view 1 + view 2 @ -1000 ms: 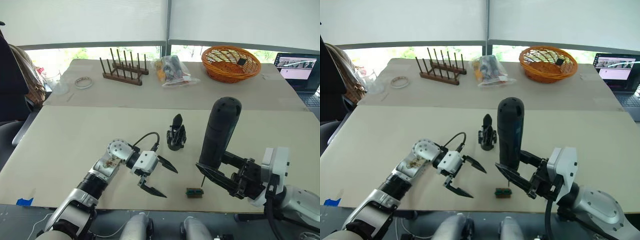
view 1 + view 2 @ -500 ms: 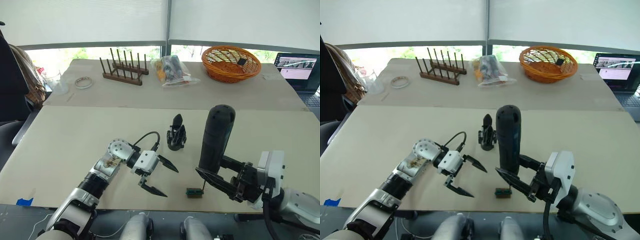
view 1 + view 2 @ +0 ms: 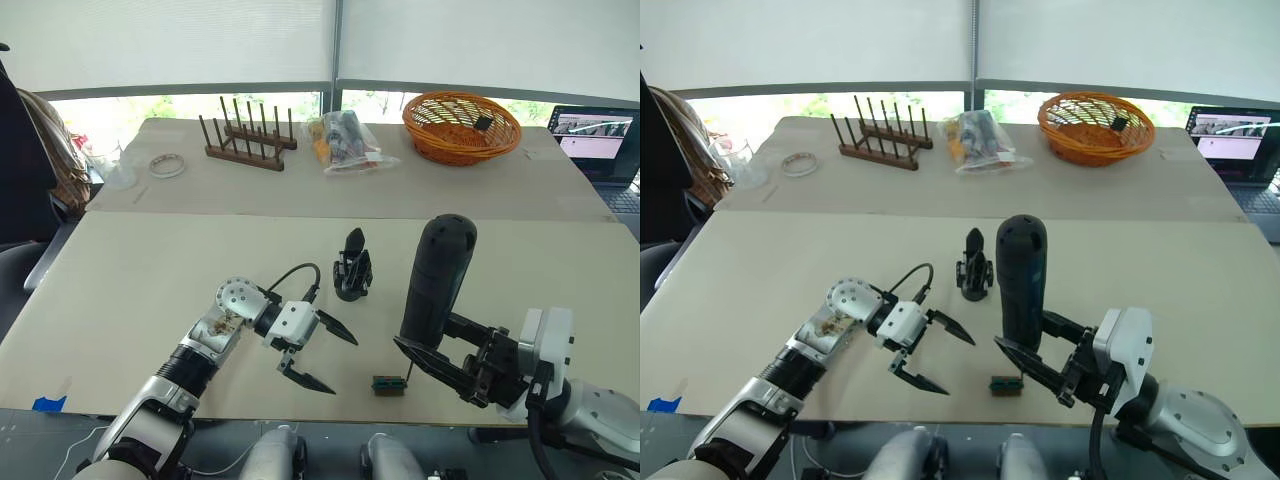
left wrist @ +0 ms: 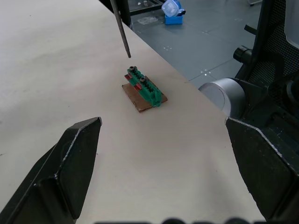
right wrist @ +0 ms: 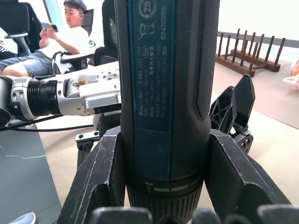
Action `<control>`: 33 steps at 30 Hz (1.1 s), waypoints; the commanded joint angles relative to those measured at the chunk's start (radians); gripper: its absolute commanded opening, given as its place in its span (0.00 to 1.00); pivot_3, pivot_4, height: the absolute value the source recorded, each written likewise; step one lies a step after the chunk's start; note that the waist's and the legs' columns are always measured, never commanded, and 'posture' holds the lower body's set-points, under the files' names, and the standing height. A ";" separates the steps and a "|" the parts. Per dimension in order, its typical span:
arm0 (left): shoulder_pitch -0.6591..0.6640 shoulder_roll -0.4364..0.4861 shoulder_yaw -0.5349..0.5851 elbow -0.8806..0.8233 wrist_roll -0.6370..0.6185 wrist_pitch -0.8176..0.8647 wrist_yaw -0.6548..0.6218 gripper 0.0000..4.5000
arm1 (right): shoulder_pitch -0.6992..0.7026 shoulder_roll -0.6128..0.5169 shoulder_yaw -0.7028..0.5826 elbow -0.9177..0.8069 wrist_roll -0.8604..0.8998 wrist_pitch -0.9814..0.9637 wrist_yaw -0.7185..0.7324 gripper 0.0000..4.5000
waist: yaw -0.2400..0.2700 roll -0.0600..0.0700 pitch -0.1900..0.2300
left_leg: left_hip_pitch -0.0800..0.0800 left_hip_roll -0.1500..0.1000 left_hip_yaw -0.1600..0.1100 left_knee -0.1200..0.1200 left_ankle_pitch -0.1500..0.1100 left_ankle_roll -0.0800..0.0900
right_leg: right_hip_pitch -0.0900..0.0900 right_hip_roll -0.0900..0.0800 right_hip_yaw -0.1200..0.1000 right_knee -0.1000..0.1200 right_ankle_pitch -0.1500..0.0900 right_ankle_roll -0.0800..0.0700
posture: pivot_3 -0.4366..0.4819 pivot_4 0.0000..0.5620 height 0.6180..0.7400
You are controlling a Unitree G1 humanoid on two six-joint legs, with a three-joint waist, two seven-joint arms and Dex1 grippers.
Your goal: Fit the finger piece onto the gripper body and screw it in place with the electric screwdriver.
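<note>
- Beige bench (image 3: 150,270) runs under a wide window with white blinds; a second bench behind it carries a wooden peg rack (image 3: 250,135), a clear plastic bag of parts (image 3: 345,140), an orange wicker basket (image 3: 462,125) and a roll of tape (image 3: 167,164), with a laptop (image 3: 597,140) at the far right.
- Right gripper (image 3: 440,358) has its fingers clamped around the lower part of the electric screwdriver (image 3: 435,275), one finger (image 5: 100,179) on each side of the barrel.
- Electric screwdriver stands nearly upright, rounded end up, its thin metal bit (image 4: 120,25) pointing down at a small green-and-black terminal block (image 4: 144,89); the bit's tip sits just above one end of the block, and whether it touches cannot be told.
- Terminal block lies flat near the front edge of the bench, on a small brown backing.
- Left gripper (image 3: 318,355) hovers low over the bench just left of the block, its fingers (image 4: 74,161) spread wide apart and holding nothing.
- Gripper body (image 3: 352,268) stands on its round base toward the middle of the bench, beyond the block and between the two arms, one pointed black finger sticking up.
- A seated person (image 5: 70,35) looking at a phone shows in the background of the right wrist view.
</note>
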 commanded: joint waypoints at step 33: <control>-0.023 0.001 0.012 -0.026 -0.003 0.005 0.006 1.00 | -0.017 0.022 0.009 -0.028 -0.012 -0.046 0.013 0.43 | 0.000 0.000 0.000 | 0.000 0.000 0.000 0.000 0.000 0.000 | 0.000 0.000 0.000 0.000 0.000 0.000 | 0.48 0.27 1.00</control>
